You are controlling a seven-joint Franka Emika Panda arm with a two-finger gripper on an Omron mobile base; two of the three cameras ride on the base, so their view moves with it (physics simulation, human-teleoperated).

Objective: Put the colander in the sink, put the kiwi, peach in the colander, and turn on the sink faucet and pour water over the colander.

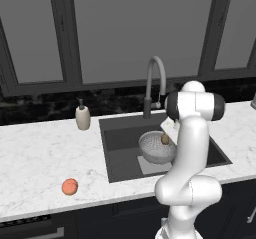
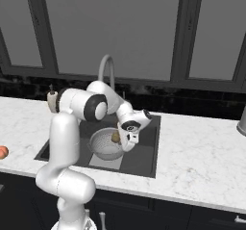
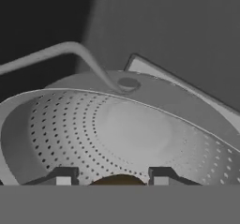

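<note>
- Hand view puts your hand (image 3: 112,176) over the colander (image 3: 117,134) in the sink (image 1: 120,138), fingers seemingly clamped on the kiwi (image 3: 118,180).
- Lower before releasing, so it won't bounce out.
- Peach (image 1: 70,186) waits on the bench (image 1: 40,153).

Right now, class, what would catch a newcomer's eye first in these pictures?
The white arm bends over the sink, its gripper holding the kiwi above the colander in the basin. The peach lies alone on the counter left of the sink.
</note>
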